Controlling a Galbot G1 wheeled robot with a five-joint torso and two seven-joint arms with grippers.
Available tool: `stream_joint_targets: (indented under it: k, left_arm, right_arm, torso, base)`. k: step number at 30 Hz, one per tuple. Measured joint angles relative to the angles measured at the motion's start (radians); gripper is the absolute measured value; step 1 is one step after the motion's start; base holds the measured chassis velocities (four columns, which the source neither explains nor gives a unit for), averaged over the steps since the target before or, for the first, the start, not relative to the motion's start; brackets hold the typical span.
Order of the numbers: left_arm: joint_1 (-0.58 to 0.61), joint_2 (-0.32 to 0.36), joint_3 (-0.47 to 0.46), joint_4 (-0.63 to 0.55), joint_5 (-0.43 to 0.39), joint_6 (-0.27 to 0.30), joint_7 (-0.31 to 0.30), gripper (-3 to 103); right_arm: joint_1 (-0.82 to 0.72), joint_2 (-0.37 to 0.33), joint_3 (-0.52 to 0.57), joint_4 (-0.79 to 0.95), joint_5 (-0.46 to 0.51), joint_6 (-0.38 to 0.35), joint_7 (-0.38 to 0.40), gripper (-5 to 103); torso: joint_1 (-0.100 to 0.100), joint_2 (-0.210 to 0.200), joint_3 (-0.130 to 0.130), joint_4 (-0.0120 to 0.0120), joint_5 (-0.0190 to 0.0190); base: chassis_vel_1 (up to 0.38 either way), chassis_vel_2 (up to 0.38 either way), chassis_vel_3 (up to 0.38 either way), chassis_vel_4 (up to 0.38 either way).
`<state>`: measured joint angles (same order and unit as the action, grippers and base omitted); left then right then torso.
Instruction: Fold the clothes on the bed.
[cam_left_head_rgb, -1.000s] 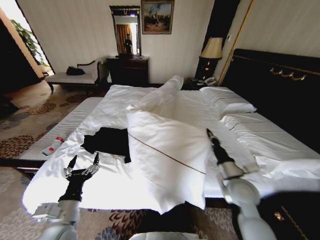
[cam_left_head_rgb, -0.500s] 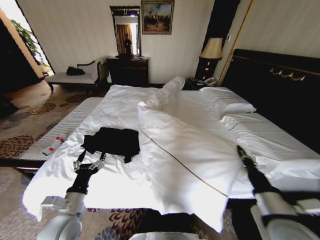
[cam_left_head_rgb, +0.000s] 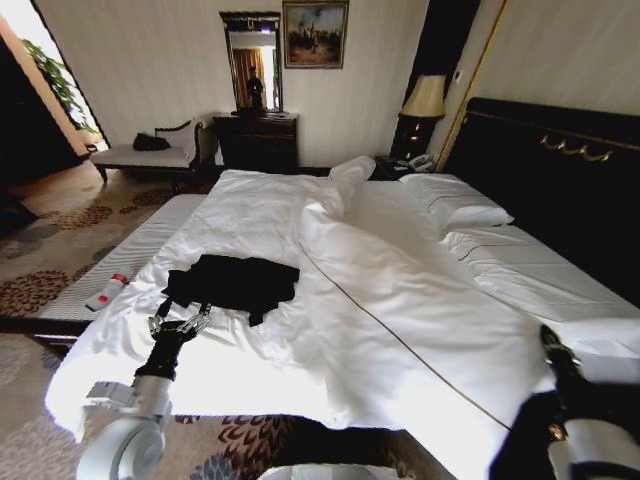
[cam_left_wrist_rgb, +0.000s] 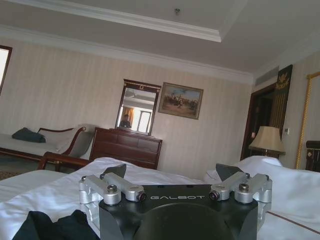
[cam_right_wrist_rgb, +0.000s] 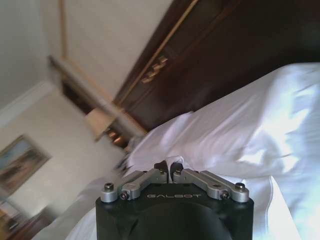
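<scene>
- On the bed's (cam_left_head_rgb: 420, 290) near-left part lies the crumpled black T-shirt (cam_left_head_rgb: 232, 283), on white bedding.
- Left gripper (cam_left_head_rgb: 178, 325) hovers just near of the shirt's near-left edge, fingers spread apart and holding nothing.
- Right gripper (cam_right_wrist_rgb: 168, 167) is at the bed's near-right edge, fingers pinched together with a small fold of the white duvet (cam_left_head_rgb: 400, 300) between the tips.
- Left of the bed, a small white-and-red bottle (cam_left_head_rgb: 106, 292) lies on the striped bench (cam_left_head_rgb: 120, 262).
</scene>
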<state>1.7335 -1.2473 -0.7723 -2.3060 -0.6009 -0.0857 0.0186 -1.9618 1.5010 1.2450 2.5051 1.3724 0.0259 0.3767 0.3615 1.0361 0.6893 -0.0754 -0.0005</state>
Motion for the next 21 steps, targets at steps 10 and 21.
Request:
stream_joint_targets:
  k: [10,21]
  left_arm:
    - [-0.02,-0.004,0.017,0.012,-0.002,-0.005,0.0,100]
    - [-0.041,0.01,0.025,0.047,-0.013,-0.012,0.0,100]
  right_arm:
    - [-0.036,0.066,0.099,-0.003,-0.048,0.127,0.289,1]
    - [-0.097,0.11,0.061,-0.063,-0.194,0.17,0.486,1]
  torso:
    - [0.0,0.0,0.0,-0.0006,-0.0001]
    - [0.0,0.0,0.0,0.0002,0.0]
  base:
    - [0.0,0.0,0.0,0.0]
    - [0.0,0.0,0.0,0.0]
